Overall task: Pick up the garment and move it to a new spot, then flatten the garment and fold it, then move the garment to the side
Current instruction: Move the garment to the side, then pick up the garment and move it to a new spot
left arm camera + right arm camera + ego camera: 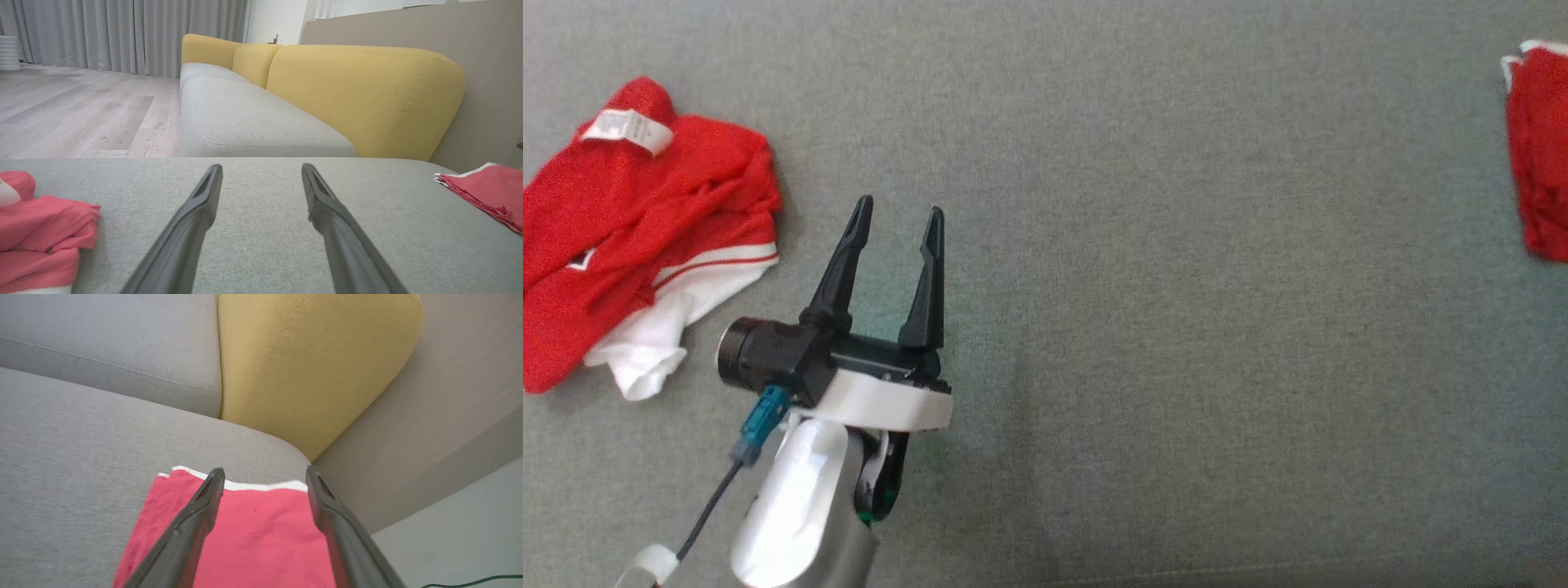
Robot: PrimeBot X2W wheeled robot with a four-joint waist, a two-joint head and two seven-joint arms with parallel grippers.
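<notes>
My left hand, fingers wide and empty, hovers over the grey cushion near a crumpled red-and-white shirt, likely poised to grab it. My right hand, also wide, hangs over a folded red cloth parked at the cushion's far corner.

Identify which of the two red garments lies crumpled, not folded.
The red-and-white garment left of the left pincer; the other garment lies folded flat.
</notes>
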